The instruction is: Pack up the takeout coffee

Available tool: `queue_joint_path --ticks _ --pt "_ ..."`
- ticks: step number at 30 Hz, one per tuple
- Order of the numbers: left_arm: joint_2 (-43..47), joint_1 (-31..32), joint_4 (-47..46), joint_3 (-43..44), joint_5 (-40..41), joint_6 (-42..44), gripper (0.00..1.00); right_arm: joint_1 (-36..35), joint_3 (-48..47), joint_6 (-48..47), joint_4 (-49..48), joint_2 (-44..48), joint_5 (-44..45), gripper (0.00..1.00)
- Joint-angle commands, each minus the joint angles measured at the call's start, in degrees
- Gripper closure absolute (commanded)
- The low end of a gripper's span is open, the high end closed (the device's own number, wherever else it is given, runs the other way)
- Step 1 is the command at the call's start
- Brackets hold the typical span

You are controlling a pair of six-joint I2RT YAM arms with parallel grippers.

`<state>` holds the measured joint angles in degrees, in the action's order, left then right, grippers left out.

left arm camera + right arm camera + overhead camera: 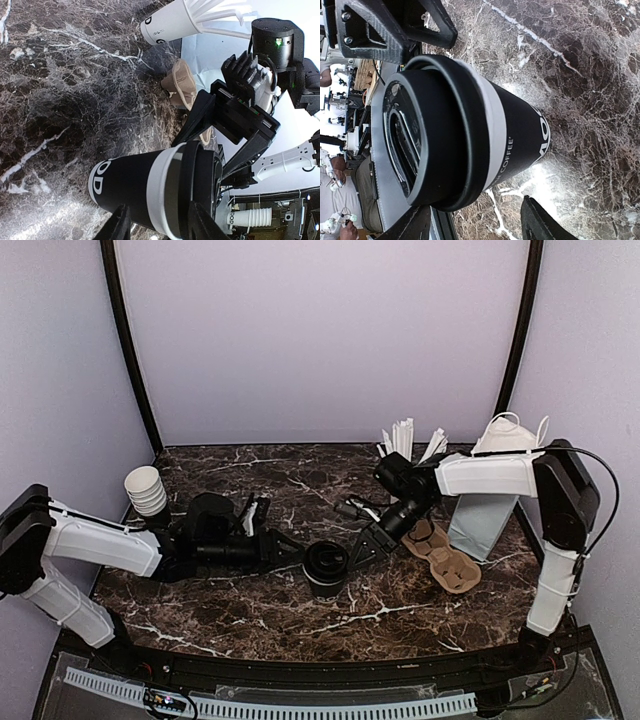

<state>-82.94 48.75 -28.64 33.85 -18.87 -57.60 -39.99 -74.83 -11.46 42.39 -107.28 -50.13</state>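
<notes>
Looking out from your near edge of the dark marble-patterned table (240, 625), you had the takeout coffee (325, 568), a small dark paper cup with a white band and a round black plastic lid, standing upright near the middle with its lid on. Both arms reached in low to it, one from each side. The left jaws were at the cup's left flank, their fingers (117, 230) parted with the white band showing between them; I could not tell whether they actually clasped it. The right jaws stood partly closed, fingers (537, 222) parted beside the lid. Just beyond, to the right, sat a tan moulded-pulp cup carrier (445, 558), with a pale grey bag (478, 530) behind it. Farther back, a stack of lidless white paper cups (146, 490) stood at the left edge, and a white cup of white sticks (165, 24) stood by the far edge, right of centre.
</notes>
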Motion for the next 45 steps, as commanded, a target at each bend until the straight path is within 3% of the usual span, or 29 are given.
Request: queue_joint_path --ticks 1,9,18,32,45 --pt "1.34 0.20 -0.68 1.18 -2.11 0.25 0.59 -0.44 -1.98 0.48 -1.18 -1.21 0.90 0.38" --pt "0.05 0.16 -0.80 0.94 -1.42 -0.51 0.60 -0.44 -1.99 0.39 -1.08 -0.92 1.27 0.38" --pt "6.44 0.19 4.21 -0.67 3.68 0.89 0.58 -0.40 -1.96 0.23 -0.87 -0.21 1.09 0.33" --pt "-0.49 0.15 0.49 1.31 -1.82 1.07 0.58 -0.46 -2.69 0.09 -0.29 -0.47 1.00 0.32" --pt "-5.48 0.16 4.57 -0.66 -1.43 -1.22 0.63 -0.88 -2.74 1.70 -1.51 -1.70 2.22 0.36"
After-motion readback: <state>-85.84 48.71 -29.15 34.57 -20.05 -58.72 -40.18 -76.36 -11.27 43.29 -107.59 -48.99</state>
